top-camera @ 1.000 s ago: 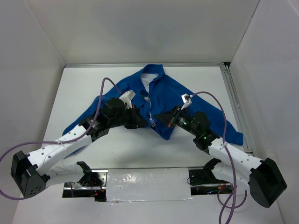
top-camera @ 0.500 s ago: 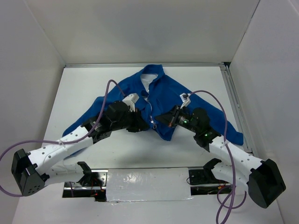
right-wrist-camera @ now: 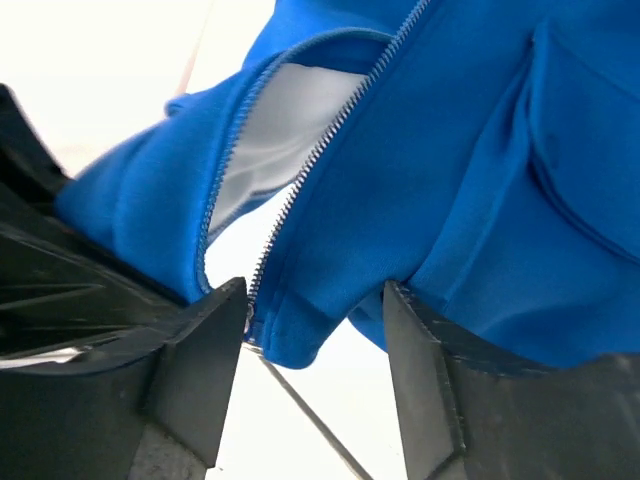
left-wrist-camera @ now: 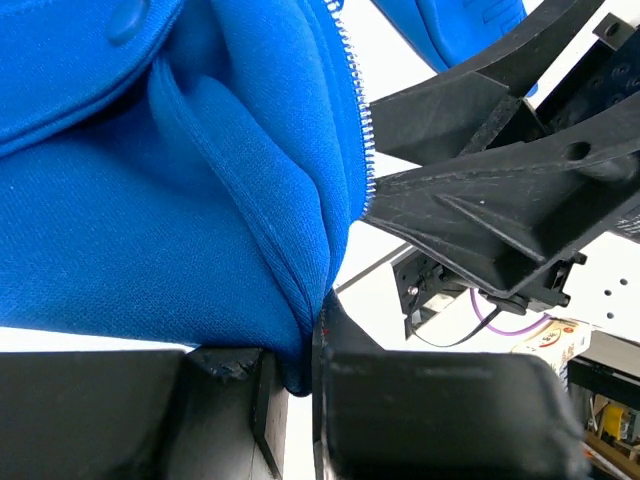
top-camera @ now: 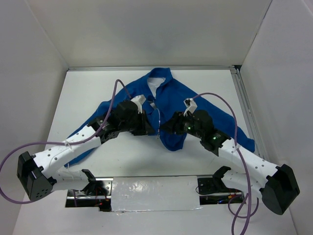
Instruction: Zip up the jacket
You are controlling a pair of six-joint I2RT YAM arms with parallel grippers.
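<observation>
The royal-blue jacket [top-camera: 172, 100] lies on the white table, collar at the far side, white lining showing at the neck. Its pale zipper [top-camera: 157, 115] runs down the open front. My left gripper [top-camera: 148, 129] is shut on the bottom hem of the left front panel [left-wrist-camera: 150, 200], the fabric pinched between its jaws [left-wrist-camera: 297, 385]. My right gripper [top-camera: 166, 128] is open, its jaws either side of the other panel's bottom corner [right-wrist-camera: 300, 340]; the zipper teeth [right-wrist-camera: 320, 160] end at its left finger. The right gripper's fingers [left-wrist-camera: 470, 210] are close beside the left.
White walls enclose the table on three sides. A metal rail [top-camera: 244, 107] runs along the right edge. A foil-taped strip [top-camera: 154, 192] lies at the near edge between the arm bases. Purple cables [top-camera: 226, 105] loop above both arms.
Both grippers have closed in on the jacket's bottom front: the left moved right and farther, the right moved left. The lower hem has bunched slightly between them.
</observation>
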